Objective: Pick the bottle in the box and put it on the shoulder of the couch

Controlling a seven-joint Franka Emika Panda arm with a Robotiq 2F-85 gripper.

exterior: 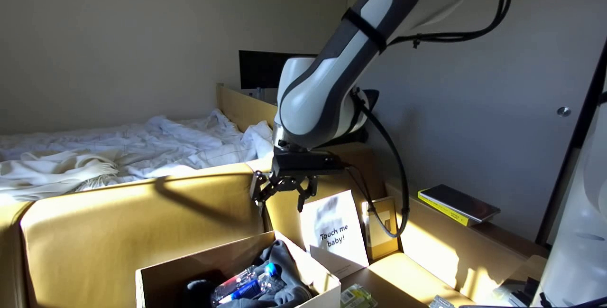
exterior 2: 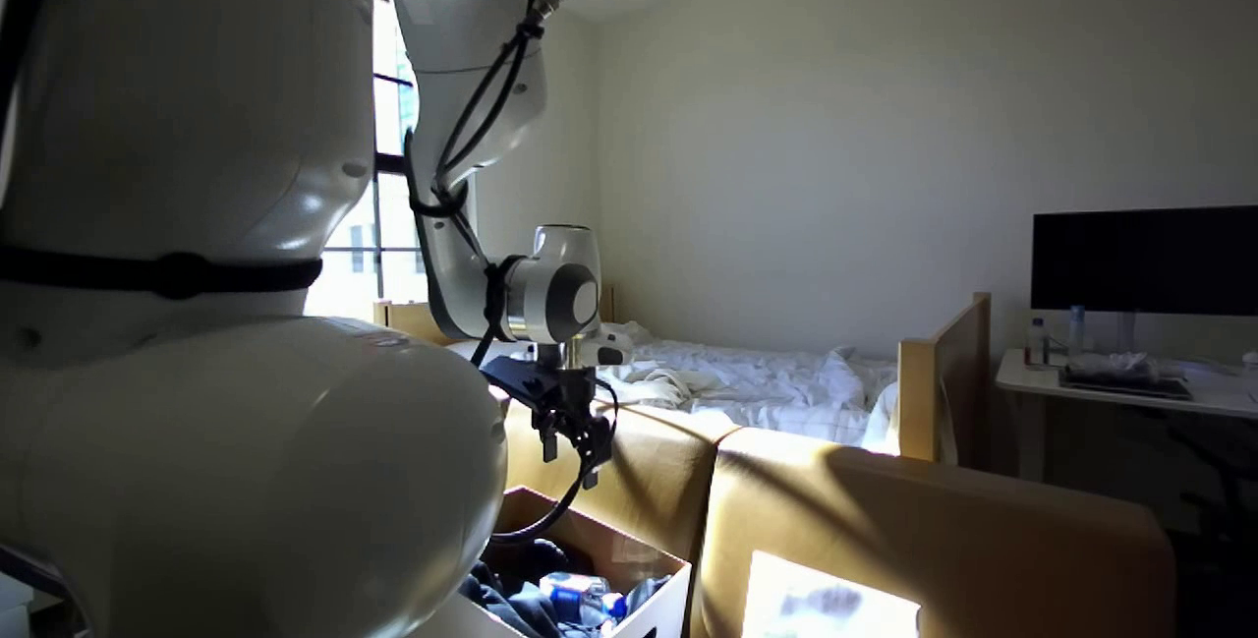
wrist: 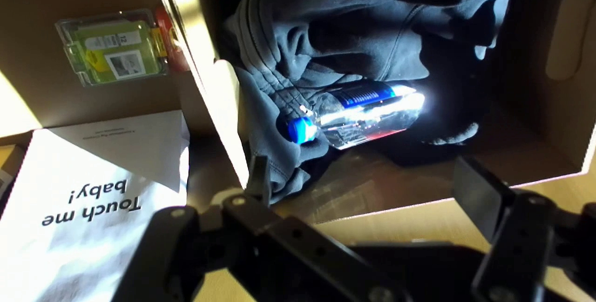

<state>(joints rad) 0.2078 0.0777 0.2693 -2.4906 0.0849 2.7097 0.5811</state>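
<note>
The bottle (wrist: 368,113), clear plastic with a blue cap and blue label, lies on its side on dark cloth inside the box (wrist: 396,185). Both exterior views show that bottle (exterior: 249,286) (exterior 2: 580,599) low in the cardboard box (exterior: 208,263) (exterior 2: 634,559), which rests on the couch. Above the box, near the couch back, hangs my gripper (exterior: 280,203) (exterior 2: 572,461). In the wrist view the gripper (wrist: 369,183) is open, fingers wide apart, with nothing between them. The mustard-yellow couch (exterior: 142,222) (exterior 2: 934,520) has its back behind the box, its top partly sunlit.
Dark cloth (wrist: 354,36) fills much of the box. Beside it a white printed card (exterior: 334,237) leans on the couch back, near a framed picture (exterior: 381,227). A green packet (wrist: 114,50) lies by the box. A dark book (exterior: 457,203) rests on the couch arm. Behind is a bed (exterior: 142,142).
</note>
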